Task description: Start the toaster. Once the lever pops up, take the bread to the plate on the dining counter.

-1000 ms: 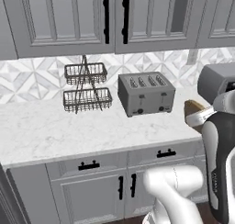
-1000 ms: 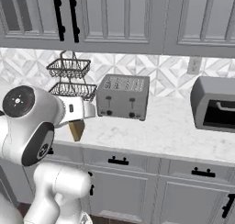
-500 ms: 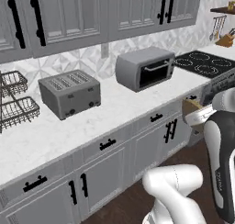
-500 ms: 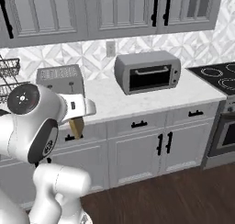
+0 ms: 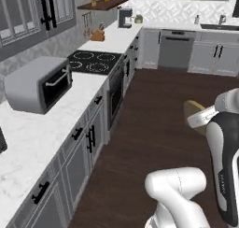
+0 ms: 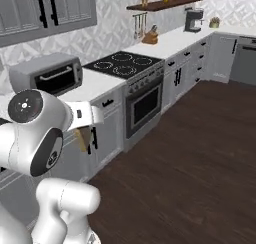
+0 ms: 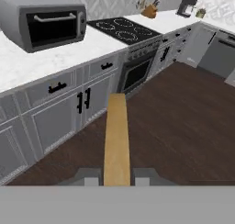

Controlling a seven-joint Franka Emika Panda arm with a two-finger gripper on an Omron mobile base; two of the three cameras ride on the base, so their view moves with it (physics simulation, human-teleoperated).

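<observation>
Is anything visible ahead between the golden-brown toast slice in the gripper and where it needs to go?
Nothing visible blocks it: the golden-brown toast slice sits clamped in the gripper over open dark wood floor. Neither plate nor dining counter is in sight.

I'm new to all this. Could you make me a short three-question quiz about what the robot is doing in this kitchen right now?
1. True or false: the gripper holds the bread edge-on between its fingers.
2. What appliance sits on the counter beside the black stovetop? A) kettle B) toaster oven C) blender
3. Fill in: below the bread lies dark wooden ____.

Key
1. True.
2. B, the grey toaster oven.
3. Floor.
</observation>
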